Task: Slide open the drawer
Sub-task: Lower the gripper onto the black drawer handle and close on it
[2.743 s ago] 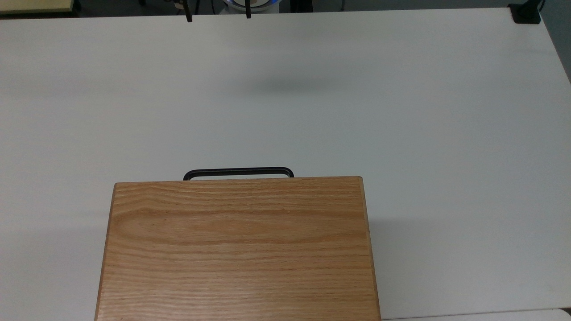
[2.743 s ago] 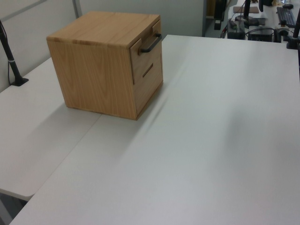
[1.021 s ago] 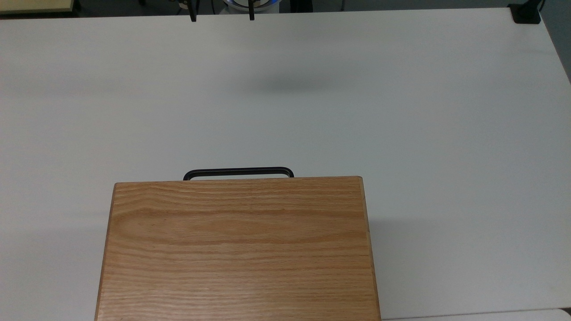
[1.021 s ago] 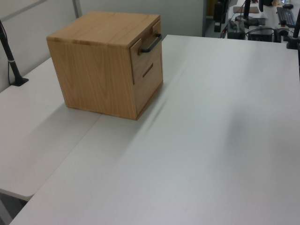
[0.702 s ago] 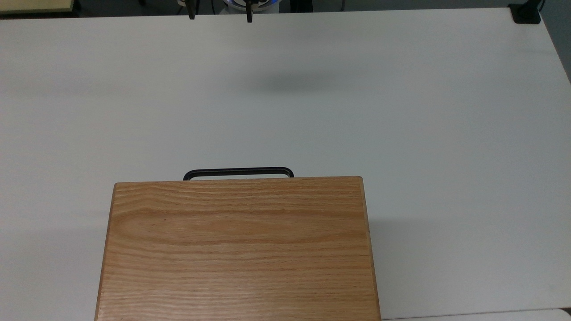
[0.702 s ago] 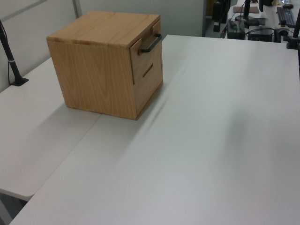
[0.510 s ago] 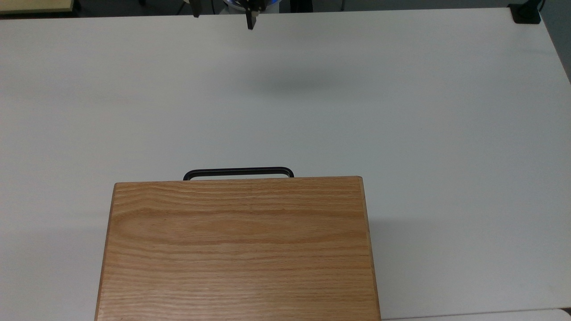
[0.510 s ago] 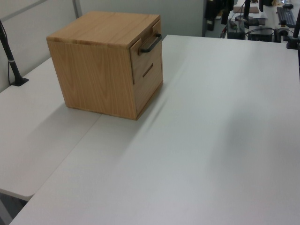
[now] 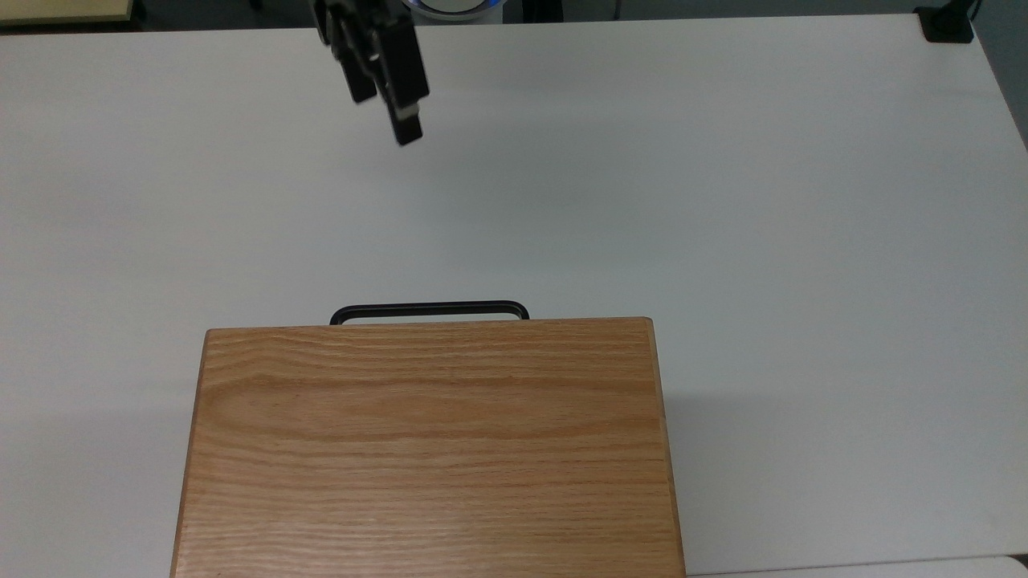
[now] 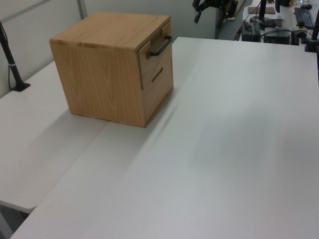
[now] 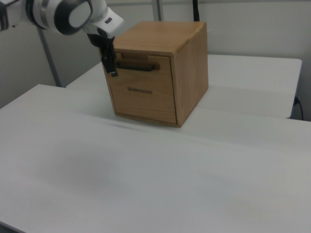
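The oak cabinet (image 9: 430, 449) stands on the white table (image 9: 723, 201). Its drawer (image 11: 160, 62) is pushed in, with the black bar handle (image 9: 430, 309) (image 11: 137, 66) (image 10: 160, 46) sticking out from the front. My gripper (image 9: 385, 118) hangs above the table, well off the handle toward the top view's upper edge and a little left. It points mostly down, its fingers side by side, open, with nothing held. In the right view the gripper (image 11: 111, 65) appears in front of the handle's left end. In the left view the gripper (image 10: 207, 12) is beyond the cabinet.
A lower front panel with a narrow slot (image 11: 139, 90) sits under the drawer. A black clamp post (image 10: 12, 69) stands at the left view's left edge, another black mount (image 9: 948, 24) at the top view's upper right corner. Desks with equipment (image 10: 279, 30) lie behind.
The gripper has come in from the top view's upper edge toward the cabinet and has rotated. The drawer and cabinet have not moved.
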Controlling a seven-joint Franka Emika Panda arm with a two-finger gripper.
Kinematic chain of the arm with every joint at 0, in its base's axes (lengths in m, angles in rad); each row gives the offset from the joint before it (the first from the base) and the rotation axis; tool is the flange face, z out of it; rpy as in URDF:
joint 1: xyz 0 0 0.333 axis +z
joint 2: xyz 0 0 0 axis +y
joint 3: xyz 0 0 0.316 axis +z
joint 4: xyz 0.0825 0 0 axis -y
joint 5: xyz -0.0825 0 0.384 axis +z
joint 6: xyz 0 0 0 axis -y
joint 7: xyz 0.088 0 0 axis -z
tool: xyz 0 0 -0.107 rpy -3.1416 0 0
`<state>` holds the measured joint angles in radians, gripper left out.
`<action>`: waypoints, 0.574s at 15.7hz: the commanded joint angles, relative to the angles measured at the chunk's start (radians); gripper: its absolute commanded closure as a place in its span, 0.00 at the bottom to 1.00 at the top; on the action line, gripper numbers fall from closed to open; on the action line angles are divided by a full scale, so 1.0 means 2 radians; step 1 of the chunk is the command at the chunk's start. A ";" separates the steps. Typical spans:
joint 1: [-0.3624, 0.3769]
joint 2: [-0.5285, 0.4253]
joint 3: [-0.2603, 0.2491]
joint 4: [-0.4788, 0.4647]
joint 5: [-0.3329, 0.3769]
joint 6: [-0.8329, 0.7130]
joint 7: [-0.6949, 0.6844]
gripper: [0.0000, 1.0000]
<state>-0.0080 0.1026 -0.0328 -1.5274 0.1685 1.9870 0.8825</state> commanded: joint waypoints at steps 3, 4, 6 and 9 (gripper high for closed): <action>0.008 0.045 0.002 -0.002 0.014 0.102 0.098 0.48; 0.008 0.053 0.003 -0.002 0.016 0.114 0.103 0.48; 0.008 0.068 0.003 0.000 0.021 0.138 0.118 0.48; 0.009 0.085 0.004 0.000 0.022 0.175 0.132 0.48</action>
<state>0.0020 0.2459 -0.0240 -1.5289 0.1899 2.2733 1.1050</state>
